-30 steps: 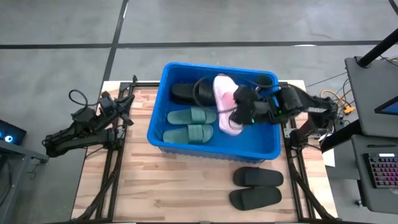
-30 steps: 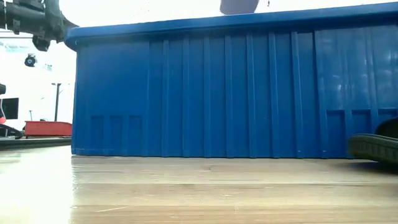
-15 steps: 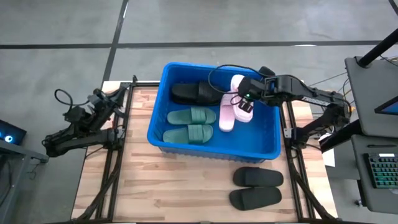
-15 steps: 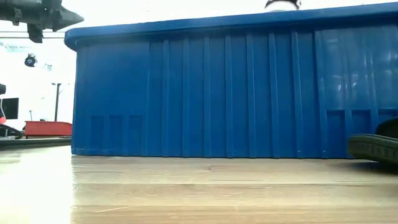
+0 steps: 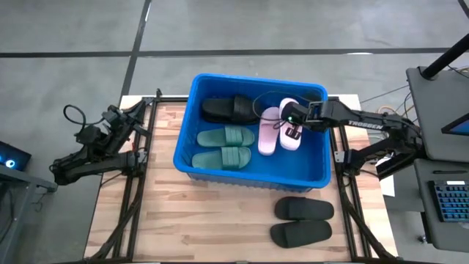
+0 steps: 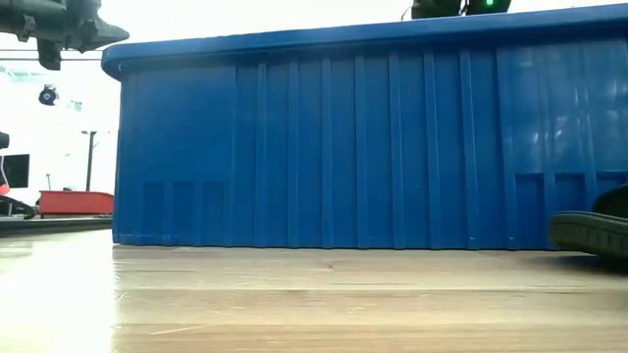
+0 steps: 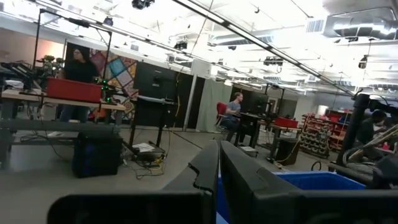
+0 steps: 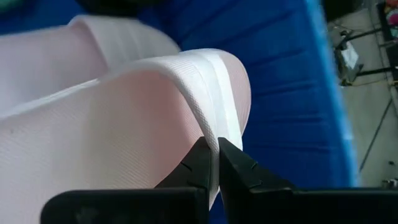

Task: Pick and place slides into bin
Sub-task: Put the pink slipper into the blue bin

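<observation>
Inside the bin (image 5: 192,88), my right gripper (image 5: 294,129) is clamped on a pink slide (image 5: 289,119); I am placing it, so next I must release.

Overhead cam looked straight down and took in the whole table (image 5: 220,220) plus both arms. The low cam sat at tabletop height, right up against the bin (image 6: 373,137), whose wall filled most of its view. The left wrist cam faced level out into the room, bin rim in its corner. The right wrist cam was jammed close against a pink slide (image 8: 112,118) inside the bin, also visible from overhead.
</observation>
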Controlling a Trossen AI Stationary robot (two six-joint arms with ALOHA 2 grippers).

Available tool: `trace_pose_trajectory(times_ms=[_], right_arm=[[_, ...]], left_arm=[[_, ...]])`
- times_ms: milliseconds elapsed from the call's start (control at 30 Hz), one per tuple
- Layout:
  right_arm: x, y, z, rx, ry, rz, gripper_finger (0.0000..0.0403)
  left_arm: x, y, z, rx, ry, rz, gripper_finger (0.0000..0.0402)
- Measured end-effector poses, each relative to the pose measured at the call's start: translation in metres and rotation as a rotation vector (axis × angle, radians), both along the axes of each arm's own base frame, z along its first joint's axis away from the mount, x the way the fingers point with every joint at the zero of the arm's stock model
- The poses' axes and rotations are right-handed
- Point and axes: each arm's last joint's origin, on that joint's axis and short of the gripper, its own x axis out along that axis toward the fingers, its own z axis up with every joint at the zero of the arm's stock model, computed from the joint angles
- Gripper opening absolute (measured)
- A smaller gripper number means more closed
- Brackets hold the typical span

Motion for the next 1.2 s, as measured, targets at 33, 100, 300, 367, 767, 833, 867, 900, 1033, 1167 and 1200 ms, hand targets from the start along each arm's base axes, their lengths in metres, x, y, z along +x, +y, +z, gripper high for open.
trace_pose_trajectory(times_ms=[33, 100, 300, 367, 767, 833, 867, 900, 1033, 1167, 1200], right_arm=[[0.0, -0.001, -0.006, 0.008, 0.008, 0.003, 0.0011], [-0.002, -0.001, -0.018, 0.019, 0.029, -0.005, 0.0011], [-0.013, 0.003, -0.05, 0.044, 0.054, -0.09, 0.0011], [-0.015, 0.003, -0.06, 0.046, 0.058, -0.092, 0.0011], [-0.012, -0.002, -0.099, 0.029, 0.073, -0.042, 0.0011], [-0.013, -0.006, -0.103, 0.033, 0.099, -0.047, 0.0011], [-0.014, -0.007, -0.106, 0.036, 0.111, -0.05, 0.0011], [-0.013, -0.009, -0.108, 0.038, 0.121, -0.053, 0.0011], [-0.009, -0.017, -0.114, 0.035, 0.134, -0.038, 0.0011], [-0.003, -0.021, -0.117, 0.019, 0.136, 0.003, 0.0011], [-0.002, -0.022, -0.118, 0.018, 0.144, 0.011, 0.0011]], left_arm=[[0.0, 0.0, 0.0, 0.0, 0.0, 0.0, 0.0002], [0.0, 0.0, 0.0, 0.0, -0.001, -0.001, 0.0002], [0.0, 0.0, 0.0, -0.001, -0.003, -0.001, 0.0002], [0.0, 0.0, 0.0, -0.001, -0.003, -0.001, 0.0002], [0.0, 0.0, 0.0, -0.004, -0.004, 0.001, 0.0002], [0.0, 0.0, 0.0, -0.004, -0.004, 0.002, 0.0002], [0.0, 0.0, 0.0, -0.004, -0.004, 0.002, 0.0002], [0.0, 0.0, 0.0, -0.004, -0.004, 0.002, 0.0002], [0.0, 0.0, 0.0, -0.004, -0.003, 0.002, 0.0002], [0.0, 0.0, -0.001, -0.005, -0.003, 0.001, 0.0002], [0.0, 0.0, -0.001, -0.005, -0.003, 0.002, 0.0002]])
